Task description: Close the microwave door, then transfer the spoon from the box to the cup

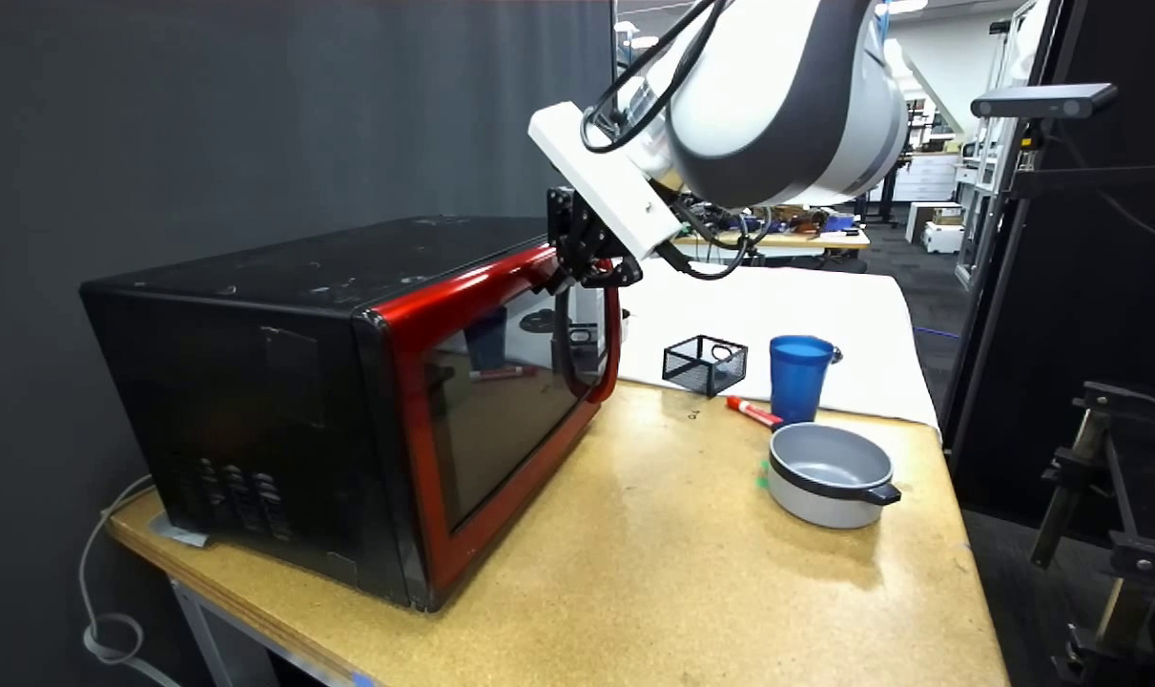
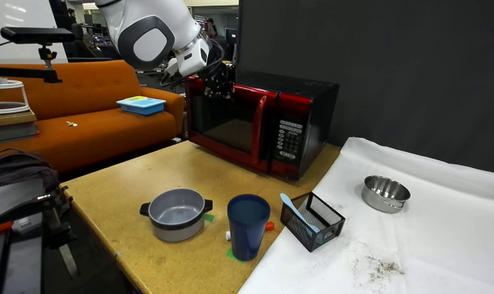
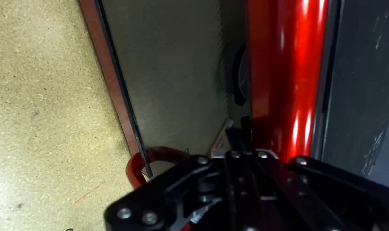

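Neither of two stages appears complete: the red-framed microwave door (image 2: 226, 128) is still slightly ajar, its handle side standing a little out from the black microwave housing (image 1: 224, 410). Stage two, the transfer, is not yet performed. In an exterior view, the light-blue spoon (image 2: 296, 210) rests in the black wire-mesh box (image 2: 321, 212), upper end projecting past the rim between 10 and 11 o'clock. The box stands at 3 o'clock from the blue plastic cup (image 2: 249, 228), the destination; no utensil shows above the cup's rim. In the wrist view, the Robotiq gripper (image 3: 242, 141) overlies the door; the upper frame rail (image 3: 287, 64) extends from the fingertips toward 1 o'clock, and the red door handle (image 3: 135, 173) lies between 8 and 9 o'clock, partly covered by the gripper. The jaws appear pressed together, with no object between them. Contact with the door cannot be confirmed: the dark fingertips blend into the dark window (image 3: 175, 80). The spoon cannot be made out at the box (image 1: 689, 374) in the other exterior view. The cup's floor is hidden.
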`<action>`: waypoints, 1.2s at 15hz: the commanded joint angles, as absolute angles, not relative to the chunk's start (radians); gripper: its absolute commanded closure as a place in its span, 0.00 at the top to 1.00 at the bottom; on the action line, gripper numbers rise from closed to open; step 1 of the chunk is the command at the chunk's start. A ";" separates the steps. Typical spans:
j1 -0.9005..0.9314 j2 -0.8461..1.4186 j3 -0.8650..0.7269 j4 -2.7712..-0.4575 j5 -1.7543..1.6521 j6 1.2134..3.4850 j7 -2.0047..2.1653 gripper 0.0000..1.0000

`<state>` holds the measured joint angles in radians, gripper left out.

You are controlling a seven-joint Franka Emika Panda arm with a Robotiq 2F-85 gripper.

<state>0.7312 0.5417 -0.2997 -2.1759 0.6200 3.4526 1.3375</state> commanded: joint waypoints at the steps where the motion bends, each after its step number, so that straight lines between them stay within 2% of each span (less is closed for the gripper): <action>1: 0.763 0.598 -0.325 -2.106 0.632 3.453 1.347 0.00; 11: 0.683 0.658 -0.288 -1.997 0.606 3.354 1.380 0.00; 18: 0.882 0.511 -0.532 -2.168 0.614 3.048 1.436 0.00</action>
